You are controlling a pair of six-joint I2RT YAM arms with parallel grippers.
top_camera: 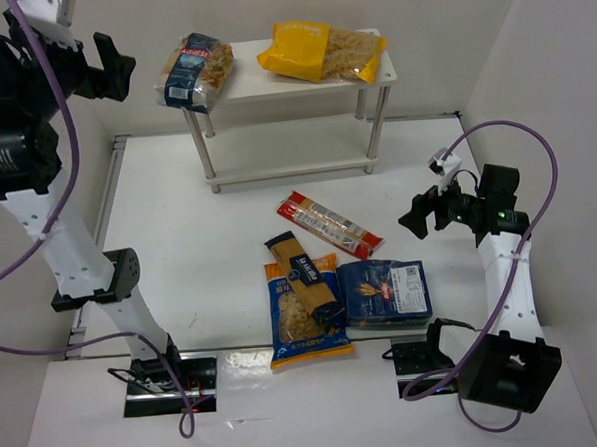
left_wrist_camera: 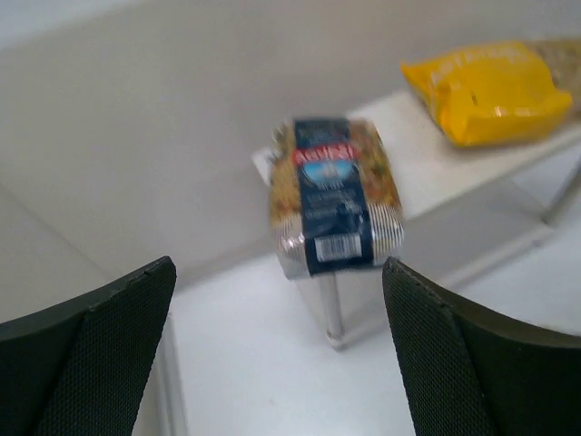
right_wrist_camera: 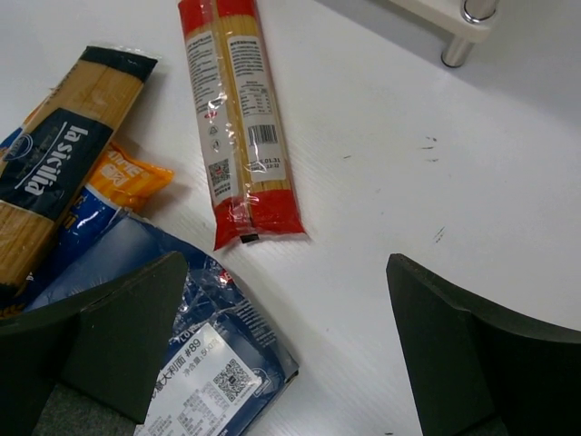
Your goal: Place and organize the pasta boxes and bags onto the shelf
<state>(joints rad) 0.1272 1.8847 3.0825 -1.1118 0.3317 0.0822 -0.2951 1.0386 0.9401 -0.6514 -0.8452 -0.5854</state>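
**Two packs up, four to go**

The worktop (top_camera: 180, 250) has four packs bunched near the middle, and the white shelf (top_camera: 286, 170) stands at the far side. On the top board, the big yellow bag (top_camera: 319, 50) lies on the right. The clear bag with the blue label (top_camera: 194, 71) sits left, overhanging the end, so it probably wants a nudge inward.

Down below, the blue-orange bag (top_camera: 306, 328) lies under the long yellow box (top_camera: 303, 276). The flat dark blue pack (top_camera: 385, 291) is right up against it, with the red packet (top_camera: 329, 224) just beyond.

The left gripper (top_camera: 118, 63) hangs wide and empty beside the clear bag. The right gripper (top_camera: 421, 217) is wide and empty too, near the red packet, likely its next pick.
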